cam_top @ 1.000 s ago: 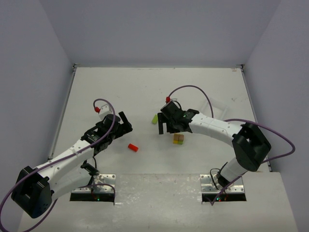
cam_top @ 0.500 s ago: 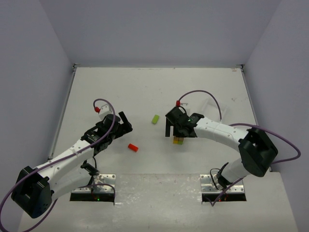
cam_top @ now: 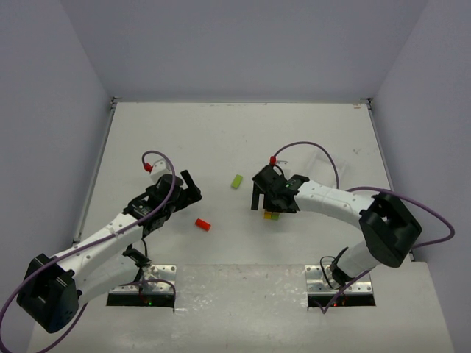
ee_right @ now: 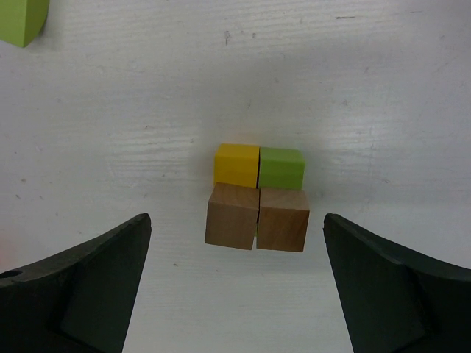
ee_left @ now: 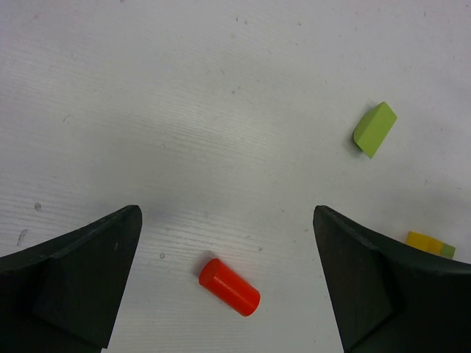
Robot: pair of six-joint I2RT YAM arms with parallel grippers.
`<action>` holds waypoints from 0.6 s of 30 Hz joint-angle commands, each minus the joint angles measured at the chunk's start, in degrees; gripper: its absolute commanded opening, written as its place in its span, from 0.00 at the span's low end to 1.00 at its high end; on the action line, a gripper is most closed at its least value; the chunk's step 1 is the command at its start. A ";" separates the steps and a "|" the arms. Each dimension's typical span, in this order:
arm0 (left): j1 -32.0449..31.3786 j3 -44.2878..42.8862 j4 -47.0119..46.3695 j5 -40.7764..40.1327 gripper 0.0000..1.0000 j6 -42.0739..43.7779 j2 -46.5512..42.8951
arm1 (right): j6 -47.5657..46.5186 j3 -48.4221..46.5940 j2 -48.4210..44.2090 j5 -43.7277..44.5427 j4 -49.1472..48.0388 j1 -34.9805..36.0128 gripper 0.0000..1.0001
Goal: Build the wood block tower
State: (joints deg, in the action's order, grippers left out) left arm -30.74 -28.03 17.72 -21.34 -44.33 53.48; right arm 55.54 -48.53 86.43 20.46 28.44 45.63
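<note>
A cluster of wood blocks [ee_right: 257,195] lies on the table: two plain tan cubes [ee_right: 232,215] side by side, with a yellow block [ee_right: 237,165] and a lime green block [ee_right: 281,168] right under them. The tan ones look higher. My right gripper [ee_right: 235,250] is open and hovers over the cluster, one finger on each side. In the top view it [cam_top: 266,206] hides most of the cluster [cam_top: 271,215]. A red-orange cylinder [ee_left: 229,287] lies below my open, empty left gripper [ee_left: 227,220]. A loose lime green block [cam_top: 237,181] lies between the arms.
A white square tray [cam_top: 329,163] sits faintly behind the right arm. The table's side rims and grey walls close in the workspace. Purple cables loop above both wrists.
My right gripper has moved away from the loose lime green block, towards the near right, and now sits over the block cluster. The left arm and the red-orange cylinder have not moved.
</note>
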 commanded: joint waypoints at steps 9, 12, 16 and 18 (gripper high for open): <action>-0.62 0.43 -2.51 0.16 1.00 0.46 -1.28 | 1.80 0.09 1.38 0.30 -2.67 0.43 0.92; -0.57 0.35 -2.53 0.20 1.00 0.47 -1.18 | 1.59 0.19 1.56 -0.07 -2.93 0.43 0.91; -0.64 0.40 -2.69 0.34 1.00 0.50 -1.15 | 1.86 0.19 1.84 0.11 -2.86 0.43 0.88; -0.56 0.35 -2.69 0.34 1.00 0.56 -1.19 | 2.03 0.11 1.98 0.28 -2.76 0.43 0.86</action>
State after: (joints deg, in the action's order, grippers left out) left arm -30.74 -28.01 17.64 -21.19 -44.18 52.82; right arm 56.36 -48.53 88.14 19.88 26.80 45.63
